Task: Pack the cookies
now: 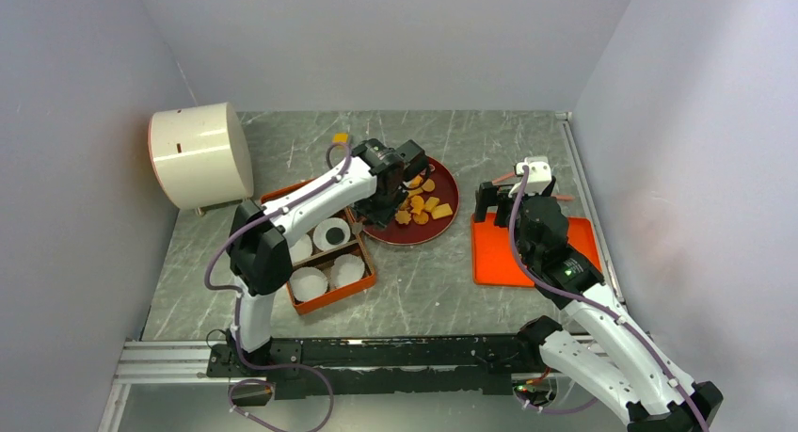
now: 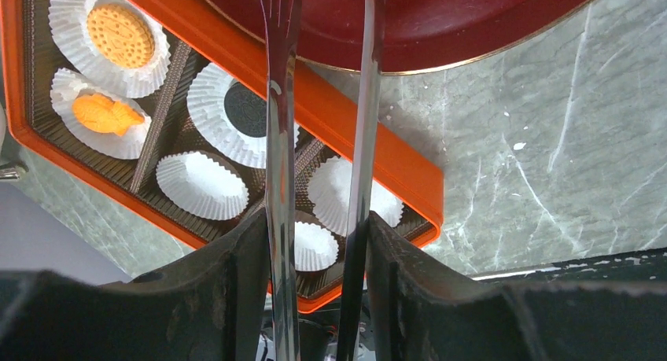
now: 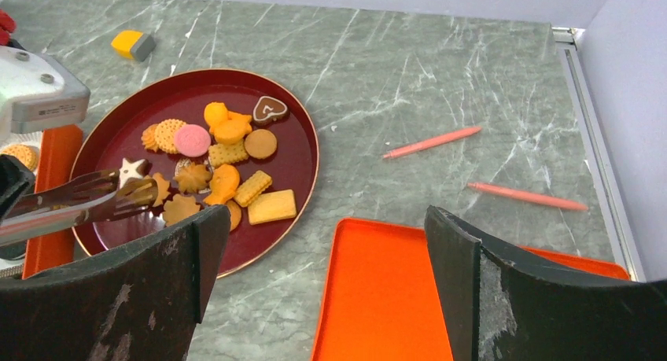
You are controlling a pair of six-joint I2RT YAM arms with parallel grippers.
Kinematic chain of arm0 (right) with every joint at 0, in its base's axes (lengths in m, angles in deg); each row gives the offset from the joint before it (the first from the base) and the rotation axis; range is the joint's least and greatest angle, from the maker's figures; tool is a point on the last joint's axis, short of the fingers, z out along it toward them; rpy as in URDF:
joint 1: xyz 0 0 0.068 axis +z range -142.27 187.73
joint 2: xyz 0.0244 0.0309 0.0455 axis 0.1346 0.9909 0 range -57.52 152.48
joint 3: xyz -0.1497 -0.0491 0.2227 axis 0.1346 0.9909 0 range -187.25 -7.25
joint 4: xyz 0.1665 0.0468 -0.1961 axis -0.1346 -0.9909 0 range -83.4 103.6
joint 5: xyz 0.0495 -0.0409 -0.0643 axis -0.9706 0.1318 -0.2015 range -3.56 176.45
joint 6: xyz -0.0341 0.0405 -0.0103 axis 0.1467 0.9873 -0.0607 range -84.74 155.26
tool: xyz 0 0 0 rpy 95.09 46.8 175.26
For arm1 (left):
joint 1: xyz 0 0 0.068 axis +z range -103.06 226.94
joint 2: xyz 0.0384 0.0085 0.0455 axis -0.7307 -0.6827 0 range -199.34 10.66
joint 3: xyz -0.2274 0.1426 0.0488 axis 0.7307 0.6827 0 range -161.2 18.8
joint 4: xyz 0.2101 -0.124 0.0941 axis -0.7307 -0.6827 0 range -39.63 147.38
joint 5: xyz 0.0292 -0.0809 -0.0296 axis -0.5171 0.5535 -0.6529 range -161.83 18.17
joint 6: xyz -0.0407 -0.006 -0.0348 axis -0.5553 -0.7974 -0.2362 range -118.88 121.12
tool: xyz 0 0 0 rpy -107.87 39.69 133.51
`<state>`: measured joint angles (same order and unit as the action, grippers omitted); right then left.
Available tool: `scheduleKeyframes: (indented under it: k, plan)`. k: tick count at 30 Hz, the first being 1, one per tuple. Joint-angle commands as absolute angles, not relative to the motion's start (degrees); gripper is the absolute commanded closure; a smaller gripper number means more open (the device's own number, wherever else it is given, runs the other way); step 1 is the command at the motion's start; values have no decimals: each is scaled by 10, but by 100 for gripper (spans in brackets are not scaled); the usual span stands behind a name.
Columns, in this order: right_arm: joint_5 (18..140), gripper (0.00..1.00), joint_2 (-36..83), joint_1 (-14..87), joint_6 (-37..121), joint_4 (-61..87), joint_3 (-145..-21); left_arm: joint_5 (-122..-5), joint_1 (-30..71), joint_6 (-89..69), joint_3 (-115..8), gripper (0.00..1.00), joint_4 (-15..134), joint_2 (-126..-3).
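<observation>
Grey-green marbled tabletop [image 1: 423, 291] is enclosed by pale grey walls [image 1: 376, 37]. At its centre, a dark red round plate [image 3: 297, 160] is loaded with small orange and yellow cookies [image 3: 224, 160].

A pair of long metal tongs [image 2: 279, 141] is gripped between the part-closed jaws of the left gripper [image 2: 315, 251]. The tongs are stretched over the plate's left side, with the tips just beside a white star cookie [image 3: 130, 171]. Whether it is touched cannot be told.

Beside the plate, an orange rectangular box [image 2: 354, 133] is lined with white pleated paper cups [image 2: 200, 184]. Three cups are filled: one by a round tan biscuit [image 2: 119, 35], one by an orange fish-shaped biscuit [image 2: 106, 113], one by a dark round cookie [image 2: 245, 109].

The right gripper [image 3: 326, 235] is held above a flat orange tray [image 3: 377, 298], its jaws spread wide with nothing between them.

Two pink sticks [image 3: 431, 141] are laid on the table behind the tray. A white cylindrical container [image 1: 199, 155] is placed at far left.
</observation>
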<state>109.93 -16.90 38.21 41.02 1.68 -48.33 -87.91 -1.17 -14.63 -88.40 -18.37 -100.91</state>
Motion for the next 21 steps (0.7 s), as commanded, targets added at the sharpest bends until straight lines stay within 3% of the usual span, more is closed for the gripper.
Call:
scheduleKeyframes:
  k: [1, 21]
  plan:
    - [1104, 0, -176, 381, 412, 24, -494, -879, -18, -147, -907, 51, -185, -1020]
    - [1110, 0, -173, 381, 404, 28, -492, -882, -24, -142, -936, 52, -180, -1062]
